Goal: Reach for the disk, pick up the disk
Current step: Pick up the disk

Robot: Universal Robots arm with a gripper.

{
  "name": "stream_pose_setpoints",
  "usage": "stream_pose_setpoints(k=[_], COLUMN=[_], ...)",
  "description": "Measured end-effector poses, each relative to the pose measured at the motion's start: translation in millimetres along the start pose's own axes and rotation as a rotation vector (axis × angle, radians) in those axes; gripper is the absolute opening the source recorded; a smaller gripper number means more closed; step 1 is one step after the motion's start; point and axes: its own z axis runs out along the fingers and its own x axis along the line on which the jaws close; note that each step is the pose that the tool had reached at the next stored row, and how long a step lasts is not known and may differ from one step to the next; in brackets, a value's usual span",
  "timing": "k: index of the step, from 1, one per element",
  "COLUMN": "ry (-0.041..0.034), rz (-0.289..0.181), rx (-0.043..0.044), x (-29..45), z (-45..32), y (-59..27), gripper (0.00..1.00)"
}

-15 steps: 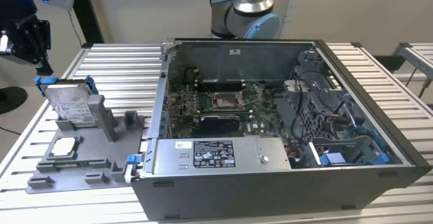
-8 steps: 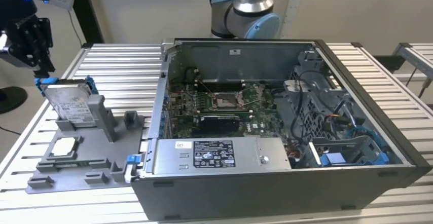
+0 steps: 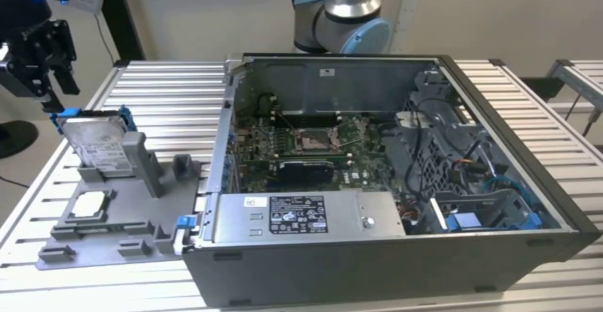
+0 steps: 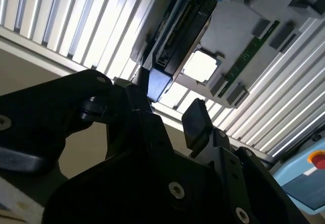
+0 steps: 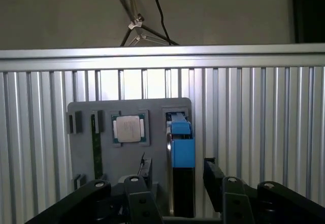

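The disk point(image 3: 94, 142) stands on edge in a slot of the grey holder point(image 3: 141, 164) on the exterior view's left; it is silver, with a white label and blue side rails. My black gripper point(image 3: 58, 90) hangs just above and slightly left of its top edge, apart from it. In the first wrist view the disk point(image 5: 182, 153) shows edge-on, blue rail up, lined up between my two fingers. The gripper point(image 5: 177, 170) is open, wider than the disk. In the second wrist view the disk point(image 4: 177, 31) lies beyond the gripper point(image 4: 170, 107), with nothing held.
A small square chip point(image 5: 128, 129) and a green memory stick point(image 5: 96, 142) sit in the same holder beside the disk. An open computer case point(image 3: 527, 185) fills the middle of the slatted metal table point(image 3: 169, 100). The arm's base point(image 3: 339, 15) stands behind the case.
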Motion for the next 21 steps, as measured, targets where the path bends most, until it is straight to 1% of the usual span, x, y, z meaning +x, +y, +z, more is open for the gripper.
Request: stream_pose_setpoints(k=[3, 8, 13, 17, 21], ry=[-0.0001, 0.0000, -0.0001, -0.0001, 0.0000], rz=[0.000, 0.000, 0.000, -0.007, -0.011], rx=[0.0014, 0.0017, 0.0036, 0.0070, 0.0071], x=[0.0, -0.1, -0.5, -1.3, -1.7], z=[0.6, 7.1, 16.0, 22.7, 29.3], y=[0.1, 0.1, 0.5, 1.5, 1.9], gripper=[1.00, 1.00, 1.00, 1.00, 1.00])
